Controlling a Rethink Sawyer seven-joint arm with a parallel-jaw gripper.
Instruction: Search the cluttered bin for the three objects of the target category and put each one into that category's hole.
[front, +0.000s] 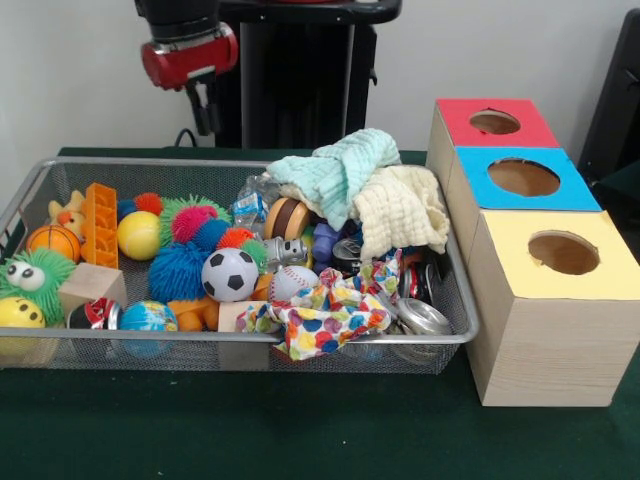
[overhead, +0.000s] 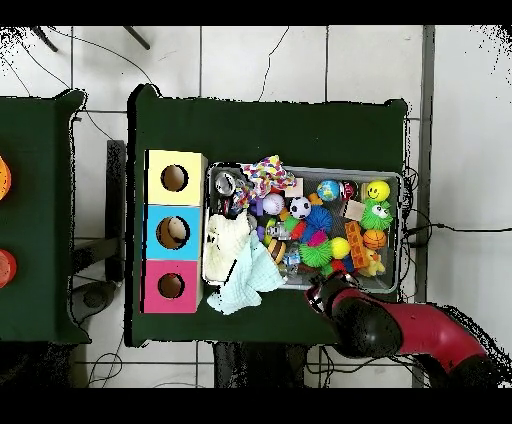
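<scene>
The wire-mesh bin (front: 150, 163) lies on the green table, full of toys; it also shows in the overhead view (overhead: 401, 230). A pale tan plush animal (front: 67, 213) sits in the bin's far left corner and shows yellowish in the overhead view (overhead: 372, 263). An orange plush toy (front: 193, 313) lies low near the front wall, half under a blue spiky ball (front: 178, 268). No third plush shows. My gripper (front: 205, 108) hangs empty above and behind the bin's far rim at the left; from overhead it (overhead: 319, 291) is at the bin's edge.
Three hole-topped boxes stand right of the bin: red (front: 495, 122), blue (front: 525, 178), yellow (front: 563, 252). Teal (front: 335, 170), cream (front: 400, 205) and patterned (front: 320, 320) cloths cover the bin's right half. A soccer ball (front: 230, 273) and a green fuzzy ball (front: 30, 275) lie among the toys.
</scene>
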